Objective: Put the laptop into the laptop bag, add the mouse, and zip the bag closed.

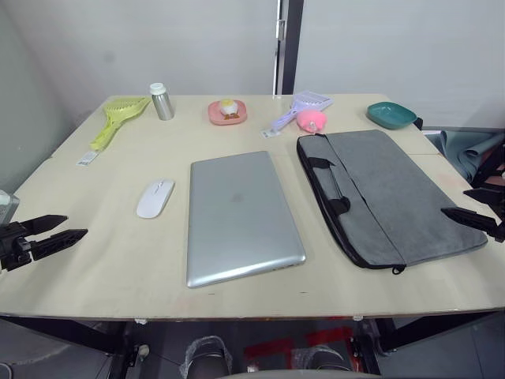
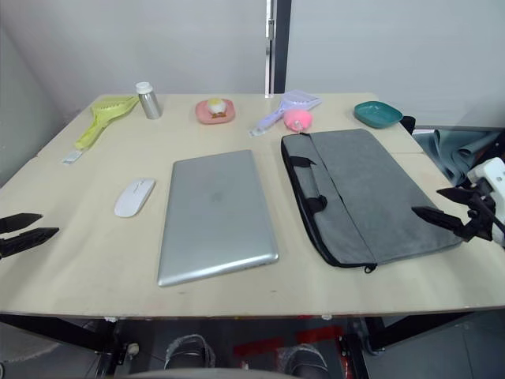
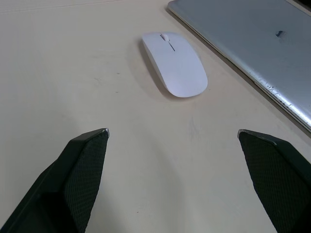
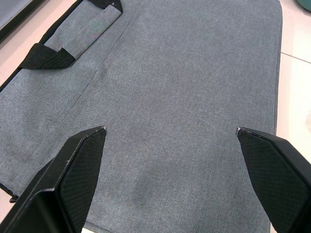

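flatly, smooth silver laptop [image 1: 241,217], grey fabric laptop bag [image 1: 394,189]

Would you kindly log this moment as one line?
laptop: on table, out of bag | mouse: beside it | bag: flat | left gripper: open | right gripper: open over bag

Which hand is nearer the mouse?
Left. The left hand sits open just beside the mouse; the right hand is open over the laptop bag, beyond the laptop.

closed silver laptop [image 1: 241,215] lay flat between white mouse [image 1: 155,197] and grey, flat laptop bag [image 1: 394,193].
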